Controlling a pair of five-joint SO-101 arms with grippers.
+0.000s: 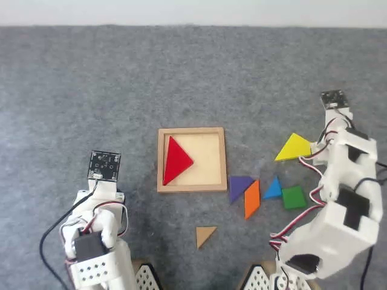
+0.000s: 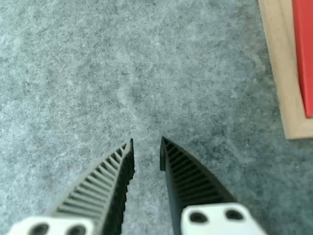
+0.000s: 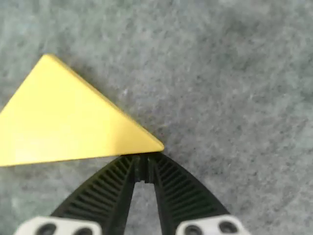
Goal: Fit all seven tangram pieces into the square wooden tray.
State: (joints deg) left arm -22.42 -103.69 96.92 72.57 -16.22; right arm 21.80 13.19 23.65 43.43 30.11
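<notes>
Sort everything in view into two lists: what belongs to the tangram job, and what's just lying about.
Belongs to the job: wooden tray, red triangle lying inside it, yellow triangle, purple triangle, orange parallelogram, blue triangle, green square, tan triangle.

Just there: grey felt covering on the table.

I see the square wooden tray point(image 1: 191, 130) flat mid-table, one big red triangle point(image 1: 176, 161) lying in its left half. Just right of it a purple triangle point(image 1: 238, 186), orange parallelogram point(image 1: 252, 198), blue triangle point(image 1: 273, 189) and green square point(image 1: 294, 197) sit bunched together. A yellow triangle point(image 1: 294, 148) lies beyond them, and a tan triangle point(image 1: 204, 235) lies alone on the tray's near side.
</notes>
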